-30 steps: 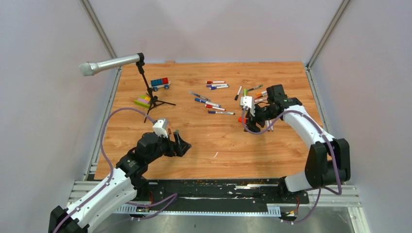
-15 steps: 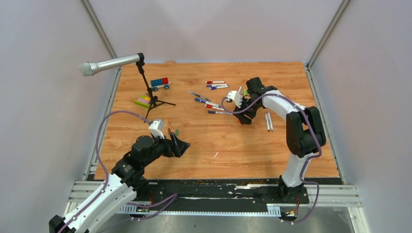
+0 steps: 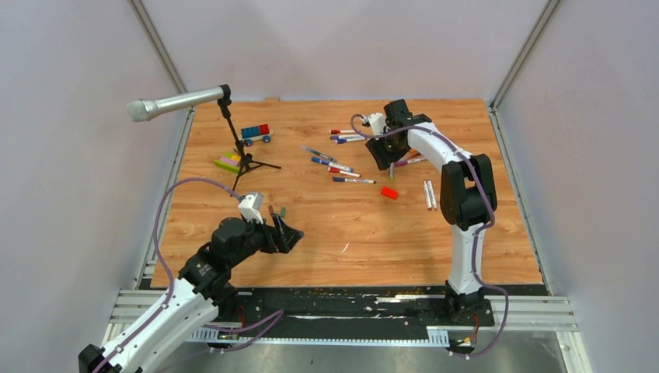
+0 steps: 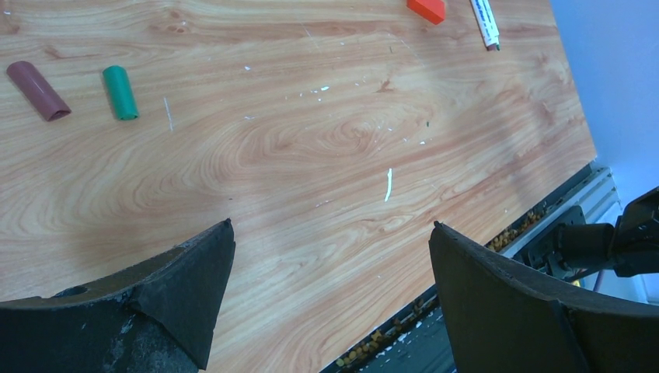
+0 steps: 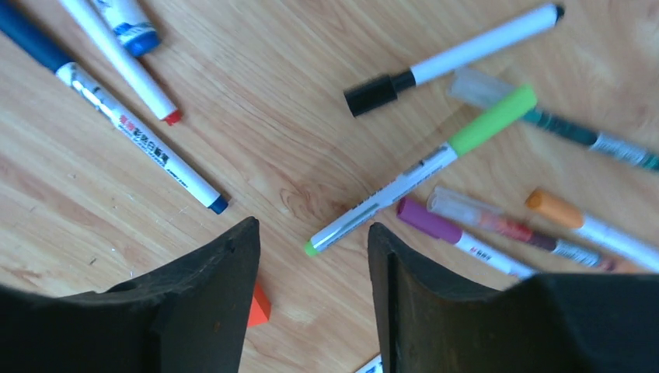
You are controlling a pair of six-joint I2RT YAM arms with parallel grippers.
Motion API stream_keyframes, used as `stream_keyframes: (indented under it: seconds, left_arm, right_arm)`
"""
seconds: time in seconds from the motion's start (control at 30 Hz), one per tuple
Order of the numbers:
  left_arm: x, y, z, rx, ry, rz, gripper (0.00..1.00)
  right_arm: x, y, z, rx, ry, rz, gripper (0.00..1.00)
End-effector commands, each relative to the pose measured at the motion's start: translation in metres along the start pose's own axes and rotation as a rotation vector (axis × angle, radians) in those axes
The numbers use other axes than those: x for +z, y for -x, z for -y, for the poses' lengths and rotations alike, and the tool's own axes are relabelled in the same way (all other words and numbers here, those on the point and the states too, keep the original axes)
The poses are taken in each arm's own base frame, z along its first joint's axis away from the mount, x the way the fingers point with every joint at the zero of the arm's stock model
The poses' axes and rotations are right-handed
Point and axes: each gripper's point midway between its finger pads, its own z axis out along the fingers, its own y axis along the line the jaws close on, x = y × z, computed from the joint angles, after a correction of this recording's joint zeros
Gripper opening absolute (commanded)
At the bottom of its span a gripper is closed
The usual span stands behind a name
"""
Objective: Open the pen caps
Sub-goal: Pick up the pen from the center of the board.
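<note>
Plainly, the right gripper (image 5: 312, 229) hung with its jaws apart and empty, above the tail end of the green-capped pen (image 5: 404, 183). The left gripper (image 4: 330, 226) gaped wide on nothing, well apart from that pen. The pen looked light, stiff and slick, apt to roll; I would pinch its white barrel mid-length, then pull the lime cap (image 5: 492, 119). Near that pen lay at least eight other pens (image 5: 466, 48). Far from it lay two loose caps: a brown cap (image 4: 37, 90) and a green cap (image 4: 120, 92).
</note>
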Motion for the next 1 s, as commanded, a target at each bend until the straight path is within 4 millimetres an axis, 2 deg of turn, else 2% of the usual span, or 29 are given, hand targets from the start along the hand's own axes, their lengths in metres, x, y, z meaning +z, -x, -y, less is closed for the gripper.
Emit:
stream_keyframes:
  seconds: [0.0, 0.17, 0.53, 0.73, 0.97]
  left_arm:
    - [-0.001, 0.009, 0.004, -0.002, -0.004, 0.023, 1.0]
    - [0.004, 0.007, 0.004, -0.008, -0.009, 0.016, 1.0]
    - [0.002, 0.004, 0.004, -0.018, -0.015, 0.014, 1.0]
    - [0.001, 0.01, 0.009, -0.02, -0.026, 0.025, 1.0]
    - [0.002, 0.013, 0.018, -0.057, -0.053, 0.014, 1.0]
  right_arm:
    - [0.004, -0.015, 0.005, 0.225, -0.104, -0.064, 0.5]
    - [0.006, -0.019, 0.011, 0.272, -0.163, -0.066, 0.4]
    - [0.027, -0.038, 0.014, 0.322, -0.156, -0.122, 0.35]
    - [0.038, -0.053, 0.005, 0.347, -0.107, -0.151, 0.32]
    - [0.041, -0.059, -0.003, 0.35, -0.071, -0.165, 0.18]
